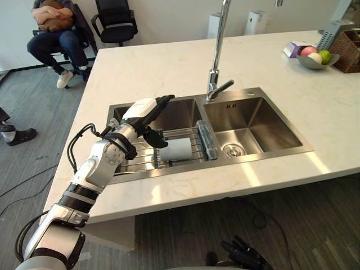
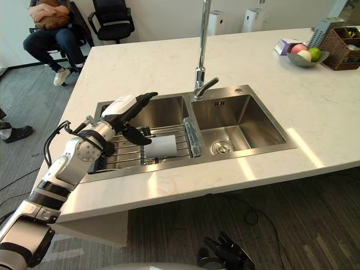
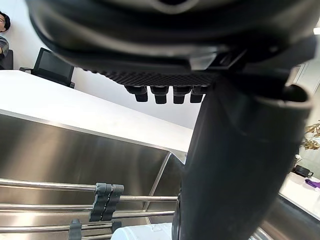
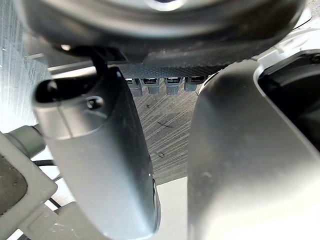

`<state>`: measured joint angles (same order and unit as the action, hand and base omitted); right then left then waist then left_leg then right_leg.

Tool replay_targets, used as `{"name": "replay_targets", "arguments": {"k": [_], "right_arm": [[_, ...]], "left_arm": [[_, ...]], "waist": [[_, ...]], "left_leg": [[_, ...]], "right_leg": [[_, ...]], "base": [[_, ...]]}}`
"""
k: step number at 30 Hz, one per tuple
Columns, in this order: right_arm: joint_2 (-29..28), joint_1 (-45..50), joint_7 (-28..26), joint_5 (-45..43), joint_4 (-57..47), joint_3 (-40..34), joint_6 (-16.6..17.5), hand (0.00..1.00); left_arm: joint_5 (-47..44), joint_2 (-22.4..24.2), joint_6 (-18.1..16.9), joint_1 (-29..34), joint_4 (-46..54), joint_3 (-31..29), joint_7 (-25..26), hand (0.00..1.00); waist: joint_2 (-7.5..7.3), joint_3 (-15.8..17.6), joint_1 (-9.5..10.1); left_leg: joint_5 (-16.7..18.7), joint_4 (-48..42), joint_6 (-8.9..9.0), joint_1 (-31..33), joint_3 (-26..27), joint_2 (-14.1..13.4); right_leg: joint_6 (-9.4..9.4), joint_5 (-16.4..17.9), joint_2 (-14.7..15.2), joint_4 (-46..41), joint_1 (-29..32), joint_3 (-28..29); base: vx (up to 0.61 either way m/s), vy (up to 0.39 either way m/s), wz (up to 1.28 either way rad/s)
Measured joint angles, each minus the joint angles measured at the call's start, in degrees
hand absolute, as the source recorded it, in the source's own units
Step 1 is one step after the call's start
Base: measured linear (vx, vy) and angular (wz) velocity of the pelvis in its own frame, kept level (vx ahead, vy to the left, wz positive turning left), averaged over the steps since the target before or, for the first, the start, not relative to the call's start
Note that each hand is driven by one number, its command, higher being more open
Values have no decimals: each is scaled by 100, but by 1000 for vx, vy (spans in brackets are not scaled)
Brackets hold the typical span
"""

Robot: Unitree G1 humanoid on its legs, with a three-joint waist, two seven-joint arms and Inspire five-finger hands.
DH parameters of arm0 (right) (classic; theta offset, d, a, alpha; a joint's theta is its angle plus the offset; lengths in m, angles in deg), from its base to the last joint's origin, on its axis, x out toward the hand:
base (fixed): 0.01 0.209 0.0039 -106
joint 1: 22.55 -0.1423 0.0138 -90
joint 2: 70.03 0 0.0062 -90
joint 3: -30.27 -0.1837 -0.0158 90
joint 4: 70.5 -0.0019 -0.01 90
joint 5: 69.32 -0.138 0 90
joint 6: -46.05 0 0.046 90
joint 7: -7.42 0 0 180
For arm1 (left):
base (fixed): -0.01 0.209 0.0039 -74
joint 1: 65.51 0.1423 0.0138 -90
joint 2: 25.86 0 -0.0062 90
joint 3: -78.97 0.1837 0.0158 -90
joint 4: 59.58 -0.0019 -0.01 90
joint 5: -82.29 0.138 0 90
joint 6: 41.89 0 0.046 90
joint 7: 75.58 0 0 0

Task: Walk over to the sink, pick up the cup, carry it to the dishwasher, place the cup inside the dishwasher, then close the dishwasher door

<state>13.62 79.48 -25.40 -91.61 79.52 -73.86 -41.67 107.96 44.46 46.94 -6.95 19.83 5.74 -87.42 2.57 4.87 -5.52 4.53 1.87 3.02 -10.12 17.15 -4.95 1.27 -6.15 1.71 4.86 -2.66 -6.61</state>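
Two basins make up the steel sink set in the pale tabletop. In the left eye view the white cup lies on its side on a wire rack across the left basin. The left hand hovers over that rack, its fingers straight and spread, the thumb tip just beside the cup. The right hand hangs low over the floor. The right eye view also shows a fruit bowl and a seated person. The left wrist view shows straight fingers above the rack bars, holding nothing. The right wrist view shows that hand's fingers relaxed and empty.
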Motion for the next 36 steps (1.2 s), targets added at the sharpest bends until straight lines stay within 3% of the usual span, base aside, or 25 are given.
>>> {"name": "replay_targets", "arguments": {"k": [10, 36], "right_arm": [[-14, 24, 0, -3, -98, 1, -44, 100], [14, 15, 70, -4, -239, 129, -159, 100]], "left_arm": [[-149, -34, 34, -373, -368, 112, -378, 100], [-211, 115, 291, -224, -500, 404, -1112, 100]], "waist": [[-8, -7, -43], [-5, -8, -167]], "left_leg": [[-1, 1, -1, 44, 68, 11], [-1, 4, -2, 104, 105, 14]], "right_leg": [[13, -36, 4, 23, 89, 64], [33, -65, 1, 33, 171, 101]], "base": [[-45, -14, -4], [-35, -12, -1]]}}
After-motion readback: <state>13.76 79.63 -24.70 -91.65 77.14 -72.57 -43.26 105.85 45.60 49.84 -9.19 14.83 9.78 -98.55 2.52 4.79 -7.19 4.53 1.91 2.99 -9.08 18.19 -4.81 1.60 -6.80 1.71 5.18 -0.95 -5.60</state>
